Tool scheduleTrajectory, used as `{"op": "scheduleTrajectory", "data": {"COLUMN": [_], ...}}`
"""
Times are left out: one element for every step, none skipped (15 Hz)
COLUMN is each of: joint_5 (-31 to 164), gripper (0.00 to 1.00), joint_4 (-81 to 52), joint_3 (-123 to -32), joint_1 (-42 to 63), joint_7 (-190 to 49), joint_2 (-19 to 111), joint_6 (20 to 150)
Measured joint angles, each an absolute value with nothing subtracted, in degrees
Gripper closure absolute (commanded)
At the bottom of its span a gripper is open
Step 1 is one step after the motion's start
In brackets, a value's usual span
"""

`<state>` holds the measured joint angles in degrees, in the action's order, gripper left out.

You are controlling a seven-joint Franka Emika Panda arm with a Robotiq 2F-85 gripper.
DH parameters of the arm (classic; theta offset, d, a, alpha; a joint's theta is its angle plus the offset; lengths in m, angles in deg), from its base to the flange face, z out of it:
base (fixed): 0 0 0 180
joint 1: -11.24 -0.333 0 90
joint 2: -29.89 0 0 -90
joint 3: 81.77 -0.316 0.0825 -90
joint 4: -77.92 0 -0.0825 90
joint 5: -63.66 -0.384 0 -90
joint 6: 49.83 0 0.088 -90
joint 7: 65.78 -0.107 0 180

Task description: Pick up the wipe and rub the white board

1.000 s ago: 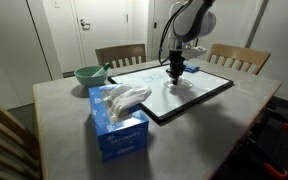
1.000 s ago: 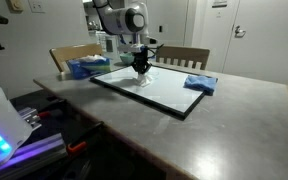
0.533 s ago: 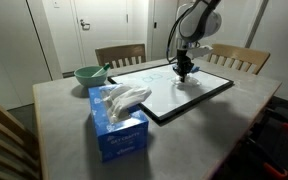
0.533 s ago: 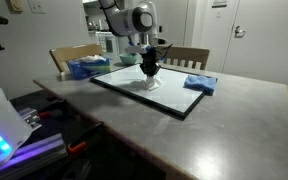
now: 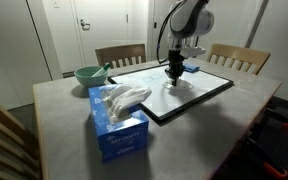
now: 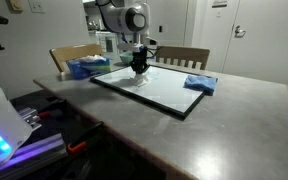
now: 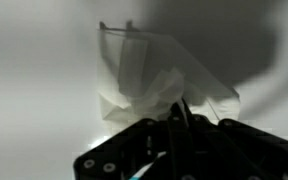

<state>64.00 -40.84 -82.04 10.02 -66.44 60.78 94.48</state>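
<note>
Gripper in an exterior view stands upright on the board, two o'clock from the box. In an exterior view the wipe seems pressed flat beneath it. Wrist view: jaws narrow, pinching the wipe, fanned toward eleven o'clock. Rub with light, even pressure, wrist level
</note>
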Motion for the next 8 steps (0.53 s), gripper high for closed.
{"op": "scheduleTrajectory", "data": {"joint_5": [63.9,64.0,64.4,65.2,66.3,67.5,68.5,69.1], "gripper": [1.0,1.0,1.0,1.0,1.0,1.0,1.0,1.0], "joint_4": [-40.8,-40.8,-40.8,-40.8,-40.8,-40.8,-40.8,-40.7], "joint_3": [-82.3,-82.3,-81.9,-81.0,-79.7,-78.1,-76.5,-75.0], "joint_1": [10.0,10.0,10.0,9.9,9.8,9.7,9.7,9.8], "joint_7": [-66.2,-66.2,-66.4,-67.0,-68.1,-69.4,-70.7,-71.7], "joint_2": [60.8,60.8,60.8,60.9,61.0,61.1,61.3,61.6], "joint_6": [94.2,94.2,94.3,94.5,95.1,95.8,96.7,97.7]}}
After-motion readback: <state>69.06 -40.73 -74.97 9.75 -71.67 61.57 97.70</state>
